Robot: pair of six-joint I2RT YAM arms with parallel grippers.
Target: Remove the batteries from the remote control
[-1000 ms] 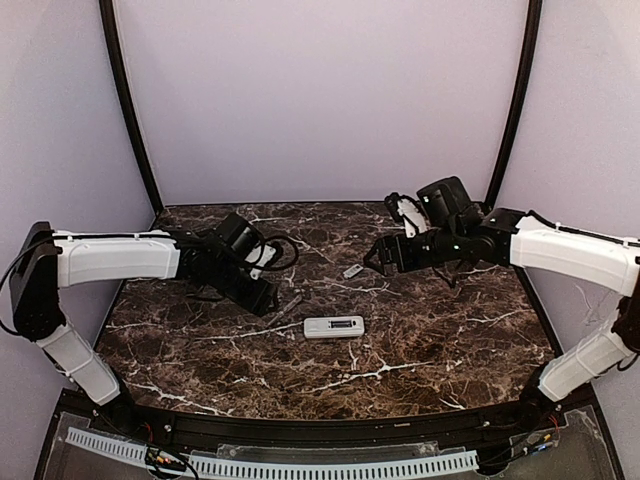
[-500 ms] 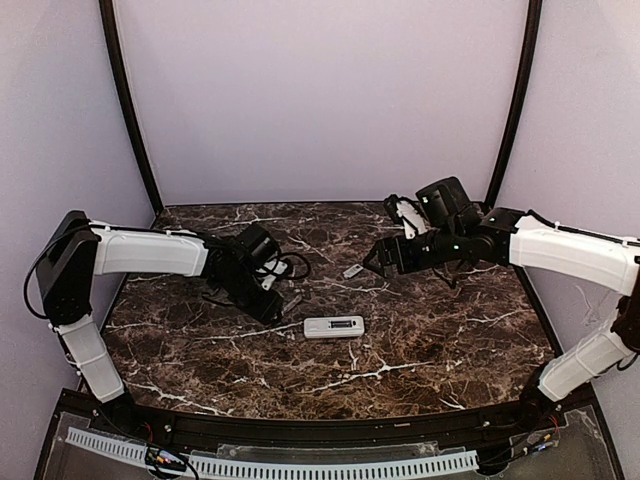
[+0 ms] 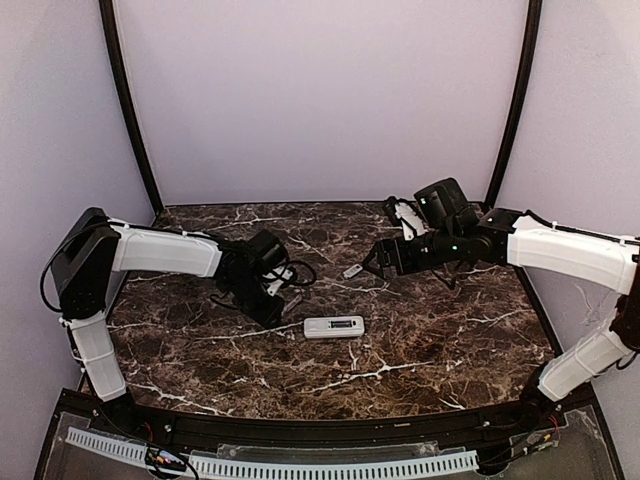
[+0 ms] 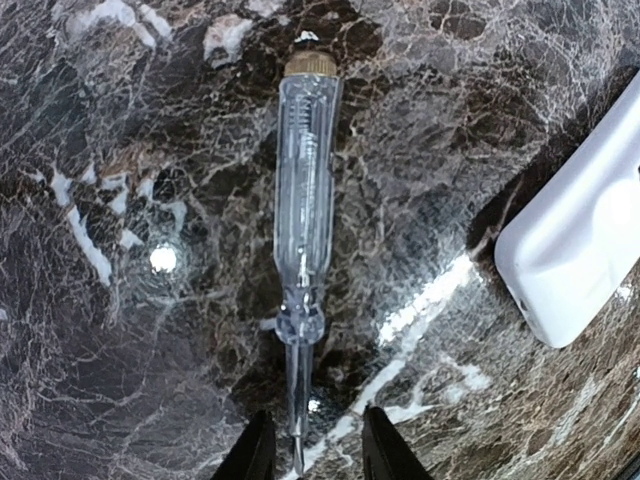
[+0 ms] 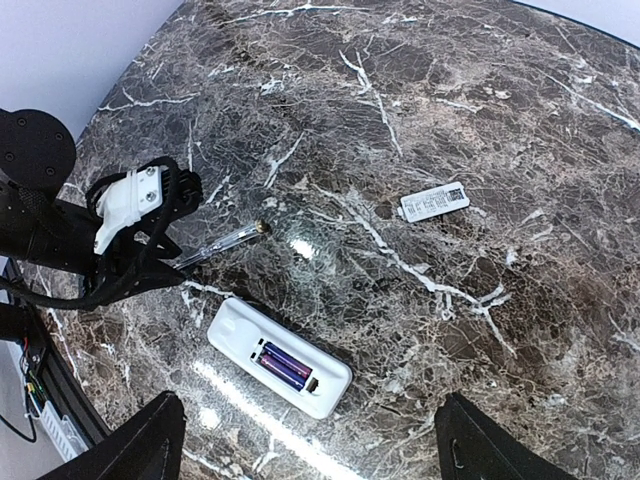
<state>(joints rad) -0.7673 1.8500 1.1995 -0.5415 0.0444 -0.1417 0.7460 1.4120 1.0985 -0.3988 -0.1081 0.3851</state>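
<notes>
Fingers (image 4: 256, 455) of our left gripper (image 4: 312, 455) stand spread either side of the screwdriver (image 4: 303, 200) shaft. Just beside it the remote control (image 5: 235, 335) lies back-up, two batteries (image 5: 283, 365) seated in its open recess. We judge them light, slick and snug, so we would lever at one end. Farther off, our right gripper (image 3: 378, 262) hovers spread near the cover (image 5: 434, 203).

We've lowered our L gripper (image 4: 318, 455) toward the table; it's now straddling the screwdriver (image 4: 303, 200) tip.
</notes>
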